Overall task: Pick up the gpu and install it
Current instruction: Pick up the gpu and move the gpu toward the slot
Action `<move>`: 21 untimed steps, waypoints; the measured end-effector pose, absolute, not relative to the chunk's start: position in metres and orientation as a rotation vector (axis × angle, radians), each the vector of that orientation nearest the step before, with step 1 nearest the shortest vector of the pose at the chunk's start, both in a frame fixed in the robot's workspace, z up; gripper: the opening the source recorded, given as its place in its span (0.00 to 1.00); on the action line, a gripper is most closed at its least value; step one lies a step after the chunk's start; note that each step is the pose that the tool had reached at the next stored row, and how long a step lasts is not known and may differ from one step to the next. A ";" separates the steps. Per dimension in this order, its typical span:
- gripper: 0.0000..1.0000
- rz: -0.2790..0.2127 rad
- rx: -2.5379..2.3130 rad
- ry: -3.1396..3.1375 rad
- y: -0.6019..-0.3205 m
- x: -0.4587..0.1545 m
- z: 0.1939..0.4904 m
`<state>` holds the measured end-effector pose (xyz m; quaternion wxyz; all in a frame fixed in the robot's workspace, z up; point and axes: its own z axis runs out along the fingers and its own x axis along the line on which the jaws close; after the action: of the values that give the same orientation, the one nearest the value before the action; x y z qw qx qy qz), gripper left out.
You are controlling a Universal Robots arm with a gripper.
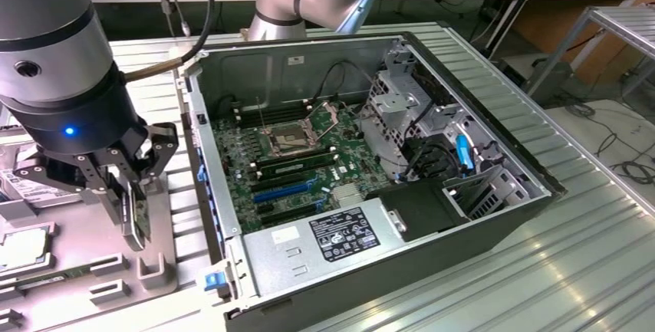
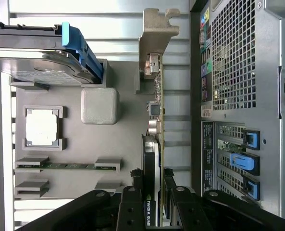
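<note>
The gripper (image 1: 125, 208) is clamped on the gpu (image 1: 137, 234), which stands on edge over the grey tray (image 1: 97, 259), beside the open computer case (image 1: 492, 225). The gripper hides much of the card. Its lower edge seems just clear of the tray, though contact is hard to judge.

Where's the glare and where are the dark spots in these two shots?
Exterior view: glare streaks the ribbed metal table; the computer case interior lies in shade. Wrist view: the table at the left edge is washed out white, and the end effector gripping the gpu shows as a dark silhouette.
</note>
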<state>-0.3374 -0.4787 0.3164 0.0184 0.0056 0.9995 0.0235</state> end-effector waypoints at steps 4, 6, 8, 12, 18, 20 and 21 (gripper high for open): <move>0.27 0.073 0.017 3.104 -0.479 -0.337 0.321; 0.27 0.073 0.017 3.104 -0.479 -0.337 0.323; 0.27 0.073 0.017 3.104 -0.479 -0.337 0.327; 0.27 0.073 0.017 3.104 -0.479 -0.337 0.330; 0.27 0.073 0.017 3.104 -0.479 -0.337 0.336; 0.27 0.073 0.017 3.104 -0.479 -0.337 0.337; 0.27 0.073 0.017 3.104 -0.479 -0.337 0.339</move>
<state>-0.3374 -0.4786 0.3391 0.0184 0.0056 0.9995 0.0235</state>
